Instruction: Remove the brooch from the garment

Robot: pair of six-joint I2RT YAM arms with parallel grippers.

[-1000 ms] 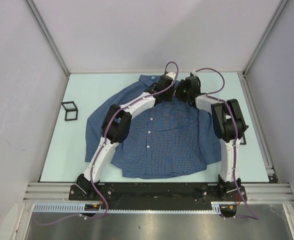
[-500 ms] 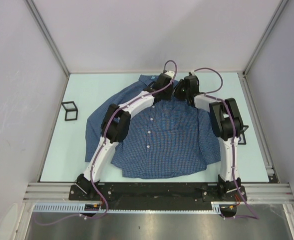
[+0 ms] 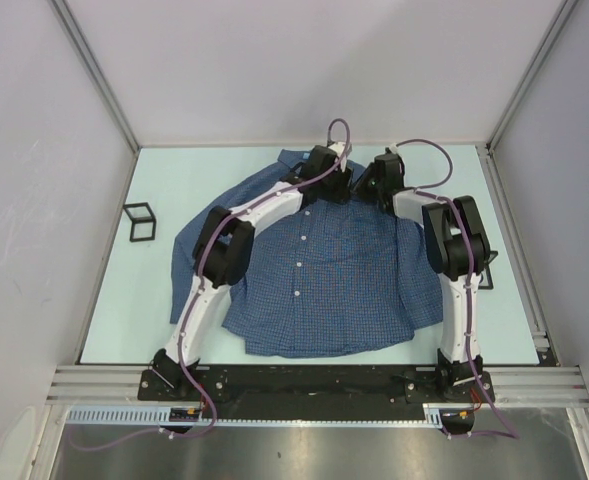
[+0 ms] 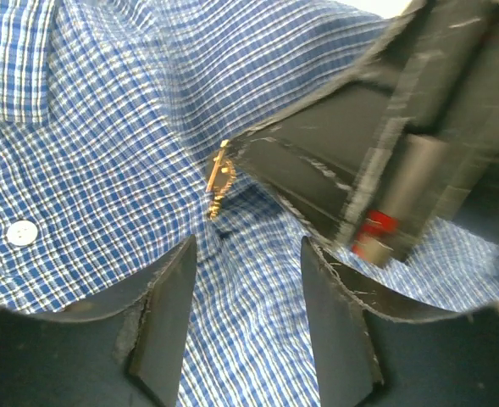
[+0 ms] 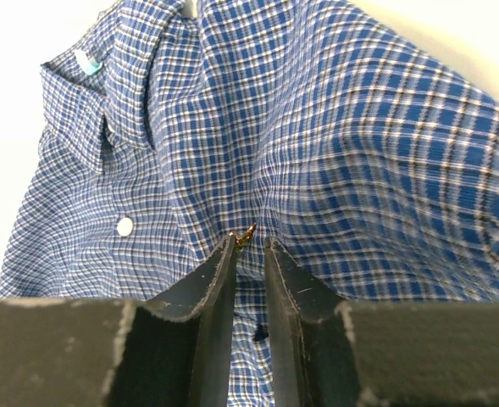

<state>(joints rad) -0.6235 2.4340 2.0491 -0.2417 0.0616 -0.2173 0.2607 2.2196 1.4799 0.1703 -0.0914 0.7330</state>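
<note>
The garment [image 3: 314, 280], a blue checked shirt, lies spread flat on the pale table. The brooch [image 4: 219, 180], a tiny gold ornament, stands up from the cloth below the collar. In the left wrist view, a fingertip of my right gripper touches it. In the right wrist view the brooch [image 5: 246, 235] sits at the tips of my right gripper [image 5: 249, 242], against the left finger. The jaws are narrow with a gap still showing. My left gripper [image 4: 249, 254] is open just short of the brooch, with only cloth between its fingers. From above, both grippers [image 3: 342, 188] [image 3: 366, 190] meet near the collar.
A white button [image 5: 125, 226] and the collar with its pale blue label [image 5: 86, 61] lie left of the brooch. A black wire-frame cube [image 3: 139, 222] stands on the table to the left. Walls enclose the table on three sides.
My left gripper was shut and has opened. The right gripper's jaws have narrowed around the brooch. Both wrists shifted slightly near the collar.
</note>
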